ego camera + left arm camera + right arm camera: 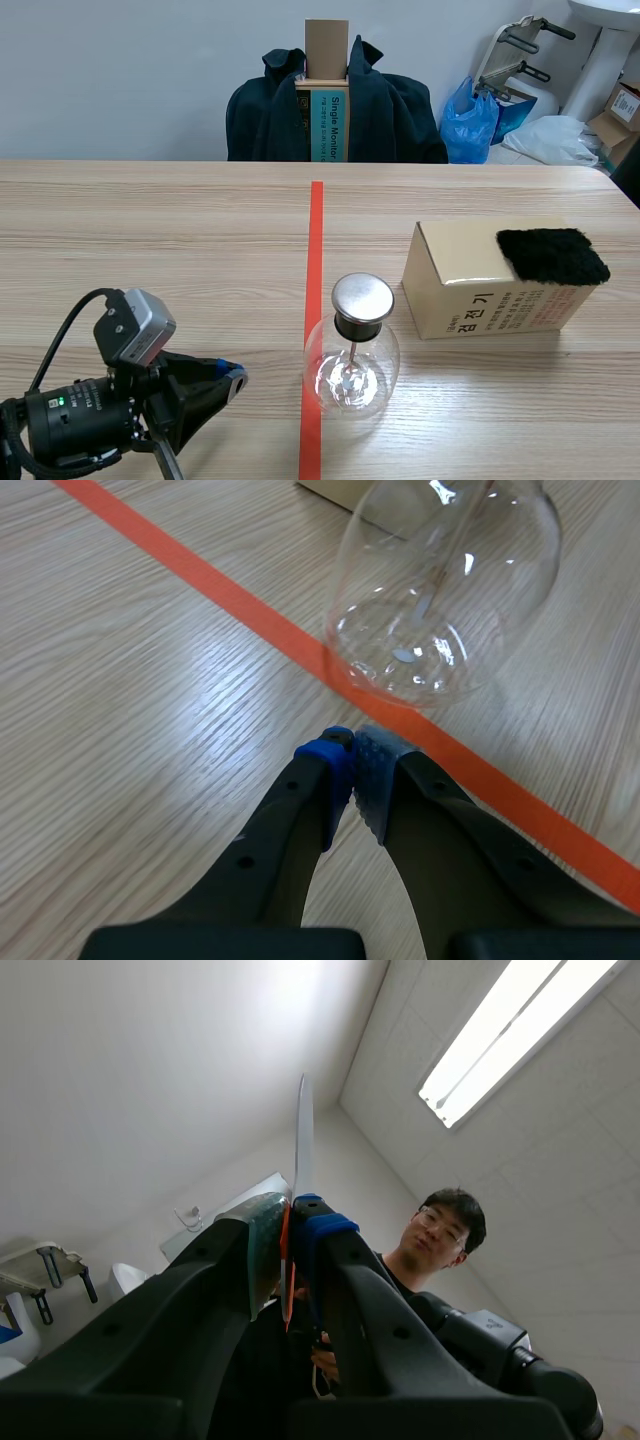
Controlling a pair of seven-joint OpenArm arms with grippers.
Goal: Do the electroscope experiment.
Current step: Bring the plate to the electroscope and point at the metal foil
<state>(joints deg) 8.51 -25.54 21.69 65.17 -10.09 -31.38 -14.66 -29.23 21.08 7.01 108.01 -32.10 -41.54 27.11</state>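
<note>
Right gripper [287, 1260] clamped on thin pale strip [303, 1130]; probably best rubbed firmly on black fuzzy cloth [552, 256], right of round clear glass electroscope flask [351, 365]. Left gripper [353, 765] jaws together, empty, just left of flask.

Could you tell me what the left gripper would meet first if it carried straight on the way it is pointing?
Probably the electroscope's glass flask: the shut left gripper points at its lower bulb, with nothing visible between them.

Bright, even overhead lighting; the ceiling strip lamp [510, 1040] glares white, highlights sparkle on the glass flask [440, 600], a pale sheen lies on the surface [200, 700], shadows are faint
</note>
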